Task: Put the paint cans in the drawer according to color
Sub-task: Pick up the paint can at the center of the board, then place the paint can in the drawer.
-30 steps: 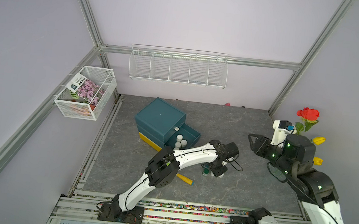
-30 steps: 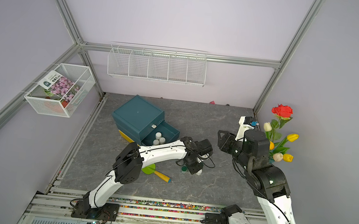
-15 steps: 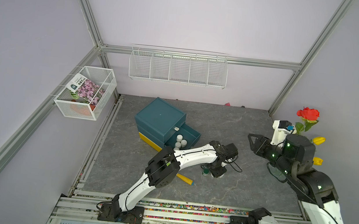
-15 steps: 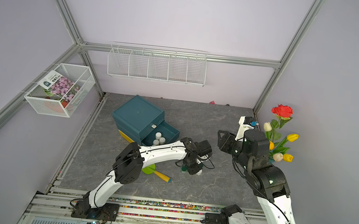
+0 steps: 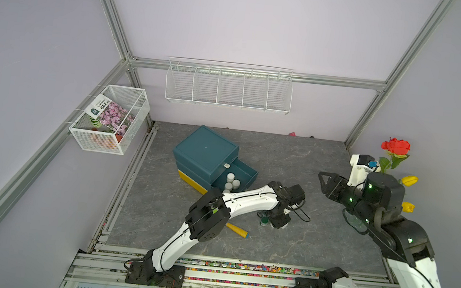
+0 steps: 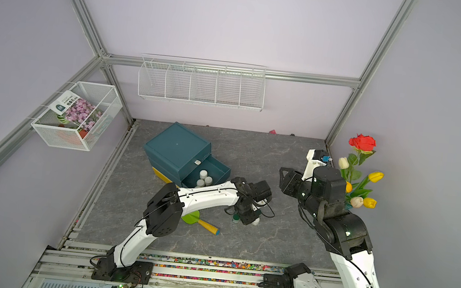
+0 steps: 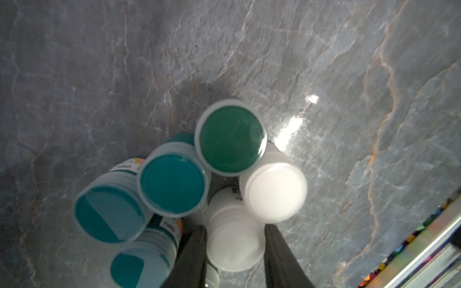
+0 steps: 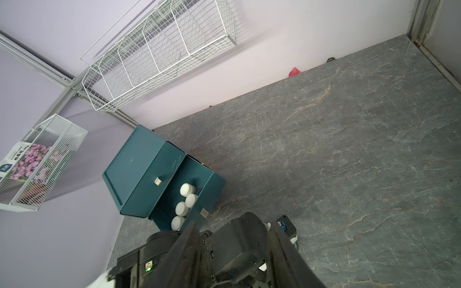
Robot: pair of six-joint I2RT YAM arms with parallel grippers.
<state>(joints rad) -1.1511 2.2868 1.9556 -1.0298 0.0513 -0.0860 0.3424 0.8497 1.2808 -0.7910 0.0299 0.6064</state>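
While my left gripper (image 7: pixel 234 228) clamps one white can (image 7: pixel 234 246) on the table (image 7: pixel 324 74), I count a second white can (image 7: pixel 273 192), two green cans (image 7: pixel 230 137), three teal cans (image 7: pixel 174 184); drawer (image 8: pixel 214 189) holds four white cans (image 8: pixel 185 189); right gripper (image 8: pixel 233 225) parted, empty.

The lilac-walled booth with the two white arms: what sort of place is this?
Most likely a robot test cell: an aluminium frame holds plain walls, the left arm and right arm are mounted on a front rail, and the drawer cabinet and fake flowers look like props.
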